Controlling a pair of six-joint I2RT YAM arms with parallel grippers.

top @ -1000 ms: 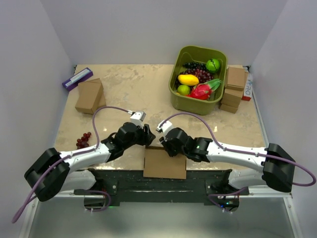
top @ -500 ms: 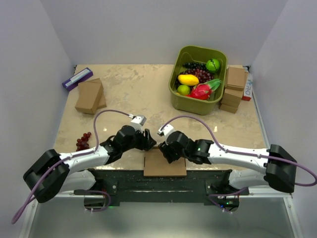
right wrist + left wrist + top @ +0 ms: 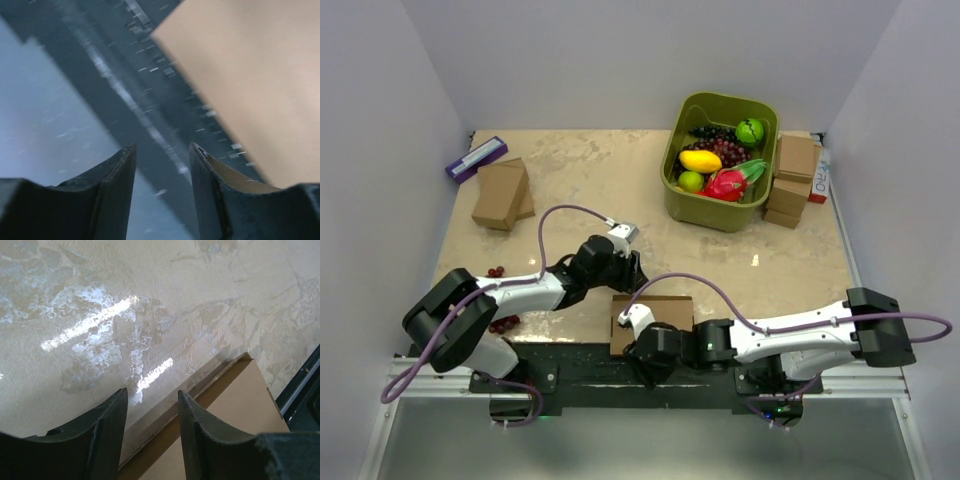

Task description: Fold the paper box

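Left tool (image 3: 152, 392) apart, empty, just over paper box (image 3: 665, 310) far edge; right tool (image 3: 162, 150) apart, empty, off box near-left corner at tabletop (image 3: 620, 180) near edge.

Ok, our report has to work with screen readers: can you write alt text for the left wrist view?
The left gripper, open and empty, points down at one edge of the flat brown paper box lying on a glossy beige table.
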